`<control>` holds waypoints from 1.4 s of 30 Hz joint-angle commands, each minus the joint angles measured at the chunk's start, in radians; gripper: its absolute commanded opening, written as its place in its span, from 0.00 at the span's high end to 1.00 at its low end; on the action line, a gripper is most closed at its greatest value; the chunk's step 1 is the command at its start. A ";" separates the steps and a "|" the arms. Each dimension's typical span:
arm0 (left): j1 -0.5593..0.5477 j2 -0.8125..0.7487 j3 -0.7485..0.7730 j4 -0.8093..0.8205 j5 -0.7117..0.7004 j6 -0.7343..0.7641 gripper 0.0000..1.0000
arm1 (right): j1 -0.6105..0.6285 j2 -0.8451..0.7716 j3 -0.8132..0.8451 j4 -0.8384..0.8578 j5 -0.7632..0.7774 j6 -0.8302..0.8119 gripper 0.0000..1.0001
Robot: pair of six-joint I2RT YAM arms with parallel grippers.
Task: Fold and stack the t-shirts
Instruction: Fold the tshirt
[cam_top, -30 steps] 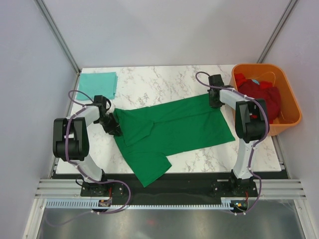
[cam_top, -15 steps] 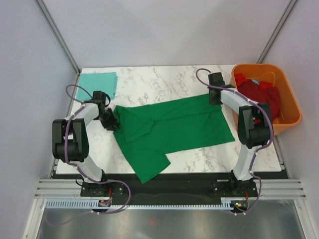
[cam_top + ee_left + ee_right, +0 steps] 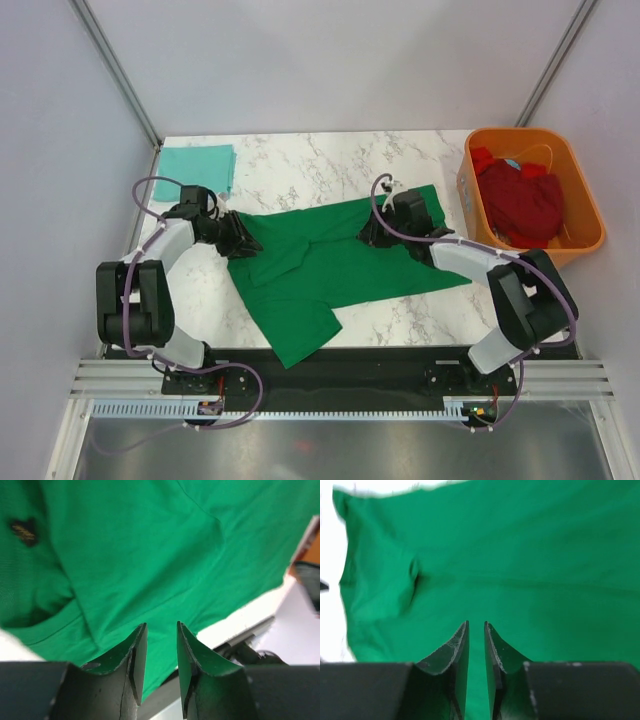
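A dark green t-shirt [image 3: 350,262] lies spread flat across the table's middle, one sleeve hanging toward the near edge. My left gripper [image 3: 243,240] hovers low over its left shoulder, jaws slightly apart and empty [image 3: 161,625], with green cloth [image 3: 150,555] below. My right gripper [image 3: 372,232] is over the shirt's upper middle, jaws a narrow gap apart and empty [image 3: 475,623], above flat green cloth [image 3: 530,555]. A pale teal t-shirt [image 3: 198,168] lies folded at the far left corner. Dark red t-shirts [image 3: 520,200] are heaped in the tub.
An orange plastic tub [image 3: 580,195] stands at the far right of the marble table [image 3: 320,165]. Grey walls and frame posts close in the left, right and back. The shirt's lower sleeve reaches the near table edge [image 3: 300,352].
My right arm has swung left from the shirt's far right corner by the tub to over its upper middle. My left gripper has shifted right onto the shirt's left shoulder. The shirt lies as before.
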 commanded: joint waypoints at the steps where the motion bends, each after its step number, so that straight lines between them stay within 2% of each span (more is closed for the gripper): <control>1: 0.001 0.047 -0.015 0.083 0.126 -0.022 0.63 | 0.045 0.058 -0.057 0.344 -0.179 0.086 0.75; 4: 0.001 0.115 -0.021 0.089 0.114 -0.033 0.64 | 0.082 0.147 -0.038 0.399 -0.268 0.056 0.73; 5: 0.001 0.125 -0.030 0.090 0.096 -0.034 0.64 | 0.090 0.164 -0.025 0.413 -0.280 0.050 0.70; 8: 0.001 0.145 -0.045 0.090 -0.007 -0.025 0.64 | 0.102 0.217 -0.002 0.446 -0.320 0.010 0.64; 15: 0.003 0.172 -0.035 0.089 -0.038 -0.028 0.65 | 0.119 0.347 0.091 0.482 -0.443 -0.041 0.62; 24: 0.001 0.168 -0.039 0.087 -0.050 -0.025 0.65 | 0.154 0.441 0.186 0.424 -0.467 -0.134 0.64; 34: 0.003 0.171 -0.041 0.084 -0.052 -0.024 0.65 | 0.179 0.517 0.259 0.366 -0.458 -0.179 0.58; 42: 0.003 0.174 -0.039 0.087 -0.052 -0.025 0.65 | 0.197 0.519 0.277 0.361 -0.467 -0.191 0.58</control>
